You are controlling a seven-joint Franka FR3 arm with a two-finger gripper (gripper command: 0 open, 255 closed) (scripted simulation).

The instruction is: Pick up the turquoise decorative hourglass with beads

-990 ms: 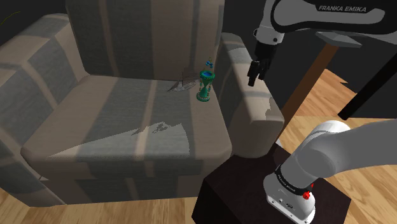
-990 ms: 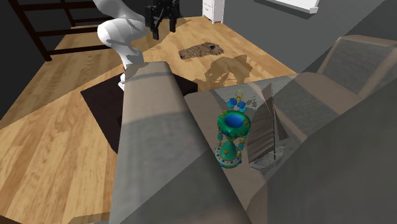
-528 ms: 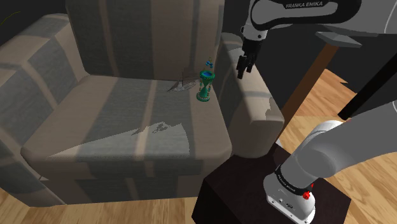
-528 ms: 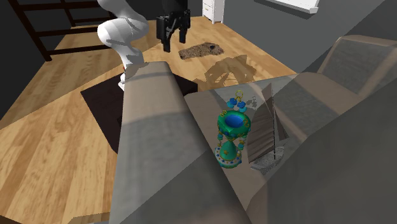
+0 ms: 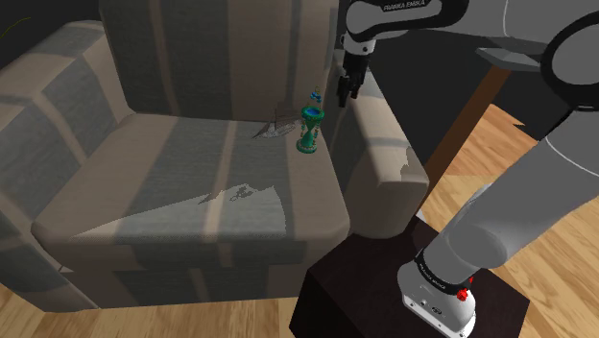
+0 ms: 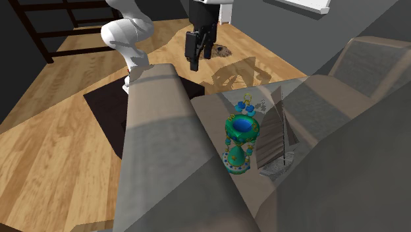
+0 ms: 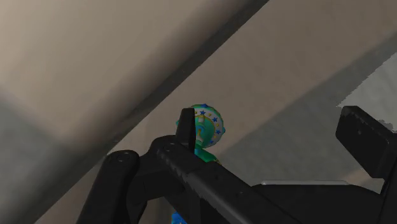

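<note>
Big striped beige armchair (image 5: 192, 182). White arm (image 5: 538, 144) stretched over the armrest (image 5: 384, 149) on the shoulder view's right. Black claw (image 5: 344, 94) above that armrest, fingers spread apart, clasping nothing. Turquoise hourglass (image 5: 309, 128) upright at the seat's back corner, beside the armrest, below the claw, next to a small sailboat model (image 6: 273, 142).
</note>
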